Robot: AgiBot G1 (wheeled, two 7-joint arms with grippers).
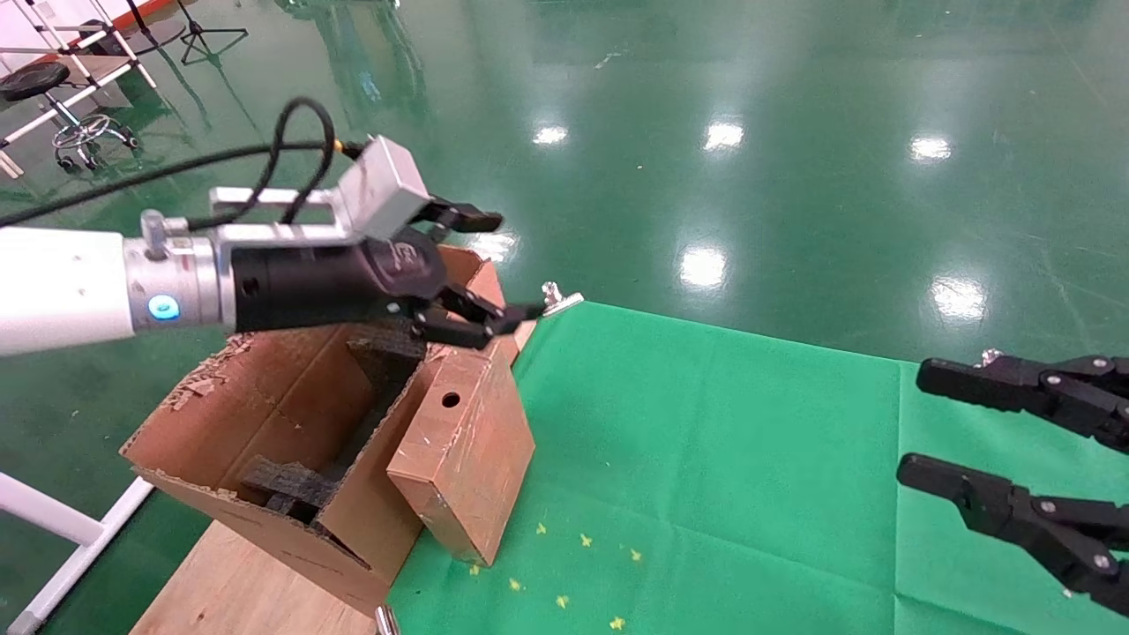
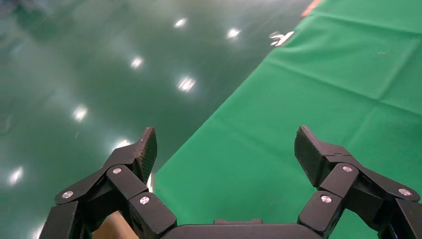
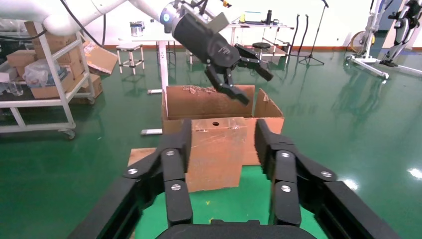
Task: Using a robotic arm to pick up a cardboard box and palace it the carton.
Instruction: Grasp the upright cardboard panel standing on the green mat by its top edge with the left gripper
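Cardboard box (image 1: pixel 467 450) leans against carton (image 1: pixel 265 423); left pincer (image 1: pixel 481 269) hovers above, spread.

A green cloth (image 1: pixel 750 459) covers the table, the box (image 1: pixel 467 459) standing on it, apparently leaning against the carton (image 1: pixel 265 423) on bare wood (image 1: pixel 229 586).

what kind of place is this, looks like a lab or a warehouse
Most likely a robotics test lab or workshop: a glossy green floor, a wheeled metal rack of boxes, and stands and stools along the white wall.
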